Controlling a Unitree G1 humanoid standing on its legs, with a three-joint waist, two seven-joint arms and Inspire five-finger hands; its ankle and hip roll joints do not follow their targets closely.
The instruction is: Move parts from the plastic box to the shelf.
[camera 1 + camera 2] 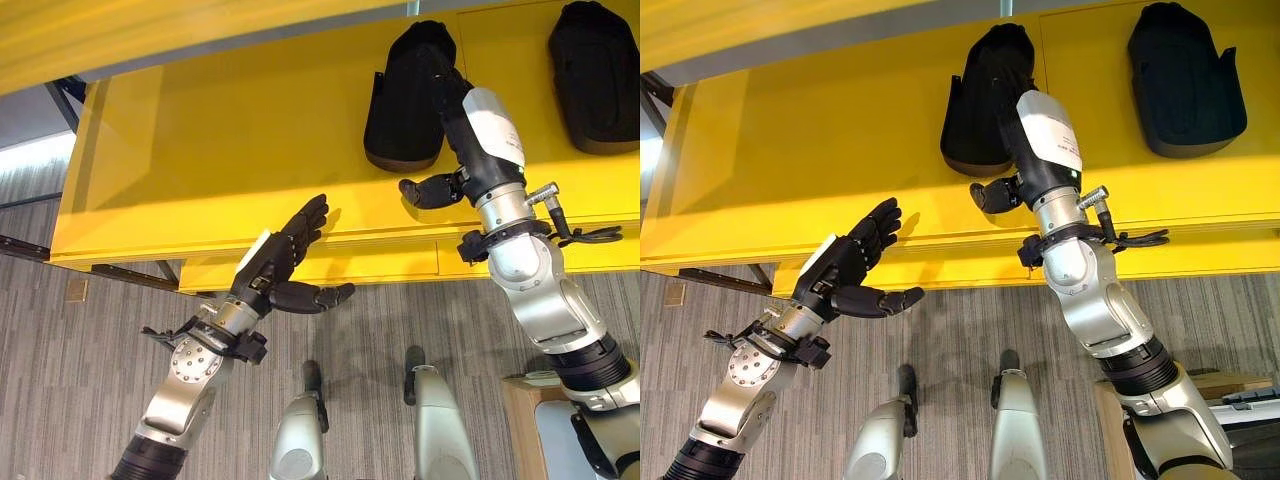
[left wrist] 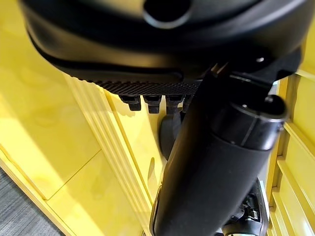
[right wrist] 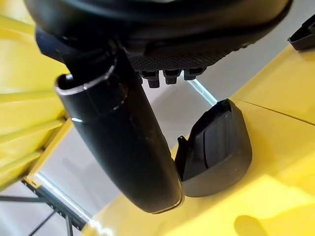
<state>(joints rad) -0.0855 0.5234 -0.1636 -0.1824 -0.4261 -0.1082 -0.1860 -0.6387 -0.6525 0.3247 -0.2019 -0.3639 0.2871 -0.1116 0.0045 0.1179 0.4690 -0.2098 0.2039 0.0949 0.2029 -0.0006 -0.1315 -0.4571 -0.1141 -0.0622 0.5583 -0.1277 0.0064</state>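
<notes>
Both hands are reaching toward the yellow shelf (image 1: 200, 150): left hand (image 1: 285, 260) spread, empty; right hand (image 1: 440, 120) hovering, fingers straight, over one of two black parts (image 1: 405, 100) lying there above grey flooring (image 1: 60, 380).

The two eye views look down from the robot's head, a small sideways step apart, and share the yellow shelf (image 1: 200, 150) filling the 12 o'clock half, two black parts (image 1: 408, 95) towards 1 o'clock, and grey floor (image 1: 80, 380) at 6 o'clock. The left wrist view sits very close behind the left hand (image 2: 216, 162), facing along it over the shelf's front edge. The right wrist view, equally near, faces along the right hand (image 3: 118, 142) at one black part, which the eye views also show.
</notes>
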